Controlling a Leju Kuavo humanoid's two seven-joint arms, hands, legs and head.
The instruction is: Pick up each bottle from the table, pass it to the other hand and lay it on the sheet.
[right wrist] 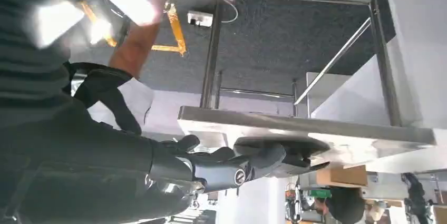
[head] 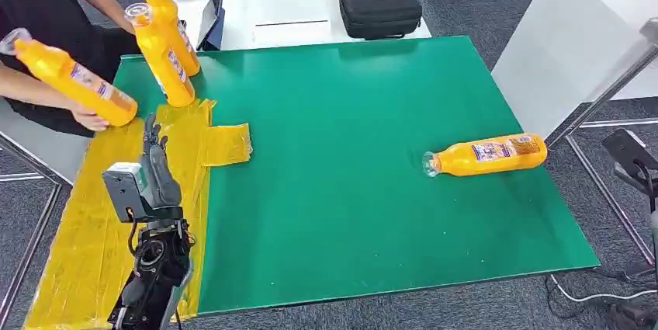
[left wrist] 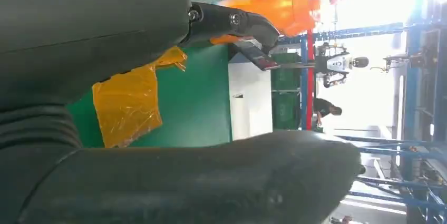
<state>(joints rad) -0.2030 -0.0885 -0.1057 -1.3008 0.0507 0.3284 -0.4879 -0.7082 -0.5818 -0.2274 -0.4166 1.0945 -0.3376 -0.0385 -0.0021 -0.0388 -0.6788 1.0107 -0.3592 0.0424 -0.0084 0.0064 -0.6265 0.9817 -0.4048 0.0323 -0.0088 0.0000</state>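
Looking down from the head view, you've got your left hand (head: 155,161) raised over the yellow sheet (head: 85,229), fingers straight and apart, grasping nothing. Just beyond those fingertips a person's hand (head: 89,119) holds a tilted orange bottle (head: 74,78) above the sheet's far end. Further past the fingers, two more orange bottles (head: 167,50) stand on the far corner of the green mat (head: 349,190). Well off to the thumb side, across the mat, the lying bottle (head: 485,155) rests on its side, cap end pointing back toward your left hand, nothing touching it. Behind the mat sits a black case (head: 380,8) on a white table (head: 287,4).

Over to the left wrist view: the thick thumb (left wrist: 211,182) and the dark fingers (left wrist: 237,23) stand apart with open space between them, released. Between them you see a flap of the yellow sheet on the green mat; right at the fingertips there's orange bottle body.

Now the right wrist view: your right hand (right wrist: 221,168) is held level beside a metal table edge (right wrist: 316,132), grey carpet floor (right wrist: 279,39) behind. The dark fingers (right wrist: 263,158) lie stretched out together, nothing in them, so call it released. A person's arm (right wrist: 134,50) shows blurred past the hand.
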